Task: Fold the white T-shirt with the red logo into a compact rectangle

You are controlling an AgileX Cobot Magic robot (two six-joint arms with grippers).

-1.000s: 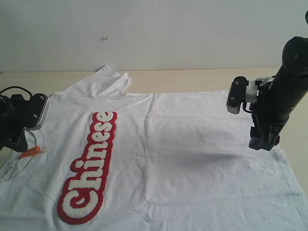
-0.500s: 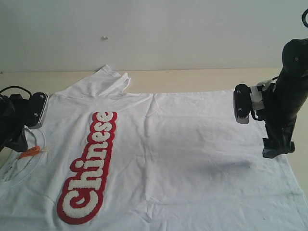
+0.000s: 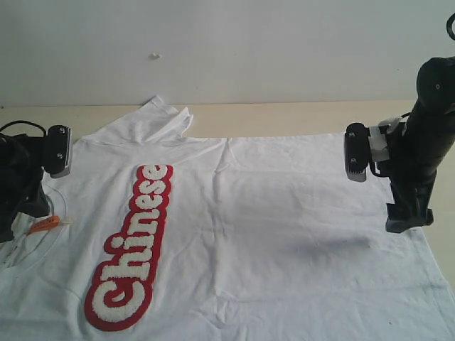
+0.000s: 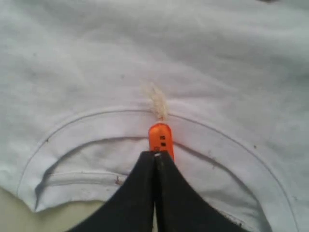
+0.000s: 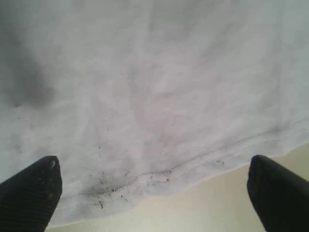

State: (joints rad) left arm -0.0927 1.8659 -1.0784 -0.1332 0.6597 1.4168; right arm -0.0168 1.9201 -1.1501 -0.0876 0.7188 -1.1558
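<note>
The white T-shirt [image 3: 284, 227] is lying spread out, front up, covering most of the surface [image 3: 284, 114]. Its long axis, collar to hem, is running from the surface's edge on the left arm's side across to the edge on the right arm's side. The red logo [image 3: 131, 249] is running across the chest, at right angles to that axis.

The left jaws [image 4: 155, 154] are pressing tightly together, with their tips hovering right at the orange neck tag [image 4: 161, 137] inside the collar [image 4: 96, 130]. Whether they are pinching any cloth or just touching it is not clear.

The right jaws [image 5: 152, 166] are standing wide apart and hanging above the hem [image 5: 193, 164]. The hem line is passing crosswise between the two fingertips, and bare surface is showing just beyond it.

So each arm is sitting over its own end of the garment, and the right arm is by far the nearer to the hem. A fold would likely be calling for the right jaws to drop straight down, straddling the hem edge, before closing. The cloth is lying flat against the surface there, so getting a fingertip beneath it is looking like the tricky part.
</note>
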